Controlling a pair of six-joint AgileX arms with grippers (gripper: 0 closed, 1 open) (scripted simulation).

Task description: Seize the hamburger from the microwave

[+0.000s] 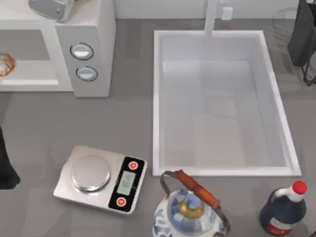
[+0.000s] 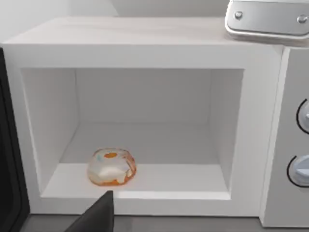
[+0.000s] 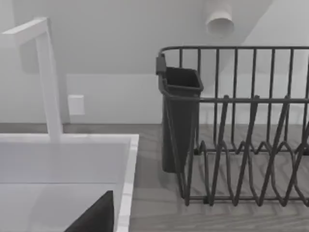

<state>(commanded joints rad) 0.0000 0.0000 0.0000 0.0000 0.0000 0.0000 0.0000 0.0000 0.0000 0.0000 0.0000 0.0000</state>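
The white microwave [image 1: 89, 29] stands at the table's back left, its cavity facing the front and its dark door [image 2: 7, 154] swung open. The hamburger [image 2: 111, 167], orange-brown with whitish patches, lies on the cavity floor near the front lip, left of the middle; from above it sits at the far left edge [image 1: 6, 64]. My left gripper [image 2: 98, 213] hangs in front of the cavity, short of the hamburger and apart from it. A dark piece of my left arm [image 1: 6, 165] reaches in at the table's left edge. My right gripper [image 3: 96, 215] hovers at the table's front right.
A silver kitchen scale [image 1: 101, 177] lies at the front left. Beside it stand a blue-and-white kettle [image 1: 190, 215] and a dark bottle [image 1: 284, 210]. A white sink [image 1: 157, 98] fills the middle. A black dish rack [image 3: 241, 145] is at the back right. A silver appliance [image 1: 52, 7] rests on the microwave.
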